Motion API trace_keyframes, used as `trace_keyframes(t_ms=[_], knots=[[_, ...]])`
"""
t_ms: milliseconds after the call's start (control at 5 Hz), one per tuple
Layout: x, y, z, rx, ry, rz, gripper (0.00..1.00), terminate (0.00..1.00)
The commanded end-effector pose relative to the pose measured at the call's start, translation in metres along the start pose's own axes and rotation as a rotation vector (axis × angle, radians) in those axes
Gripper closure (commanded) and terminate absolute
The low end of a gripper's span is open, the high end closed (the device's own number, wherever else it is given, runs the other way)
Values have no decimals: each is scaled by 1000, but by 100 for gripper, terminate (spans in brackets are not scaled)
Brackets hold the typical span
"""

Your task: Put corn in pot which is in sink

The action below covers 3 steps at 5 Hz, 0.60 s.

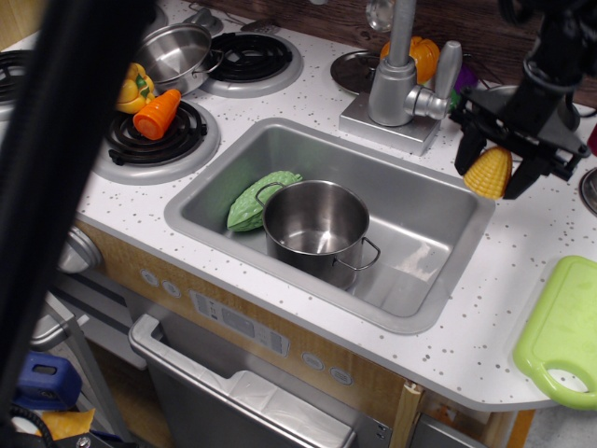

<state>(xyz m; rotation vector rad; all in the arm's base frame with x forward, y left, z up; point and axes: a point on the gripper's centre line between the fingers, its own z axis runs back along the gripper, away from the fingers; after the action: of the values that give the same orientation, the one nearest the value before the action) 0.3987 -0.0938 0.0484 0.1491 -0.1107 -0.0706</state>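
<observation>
Corn [488, 172], a small yellow dome of ridged plastic kernels, sits pinched between my black gripper's [492, 168] two fingers, held in the air above the white speckled countertop [485, 308] just right of the sink's [424, 219] far right corner. Below and to the left stands one deep, shiny steel pot [315, 230] with two small loop handles, upright in the rounded grey metal basin. One crumpled green leafy piece [254, 199] lies touching the pot's left side. Behind the sink rises one matte grey faucet [401, 70]. On the stove I count one orange carrot piece [156, 112], one yellow pepper [131, 87] and one shallow steel pan [176, 53]. One lime-green plastic cutting board [562, 333] lies at the right edge.
</observation>
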Motion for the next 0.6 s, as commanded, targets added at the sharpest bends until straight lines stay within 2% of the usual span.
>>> trace_keyframes(t_ms=[0,200,400], knots=[[-13,44,30,-36,-79,-15,100,0],[-30,74,24,3,-91,-63,100,0],[-48,99,13,-4,-96,-93,100,0]])
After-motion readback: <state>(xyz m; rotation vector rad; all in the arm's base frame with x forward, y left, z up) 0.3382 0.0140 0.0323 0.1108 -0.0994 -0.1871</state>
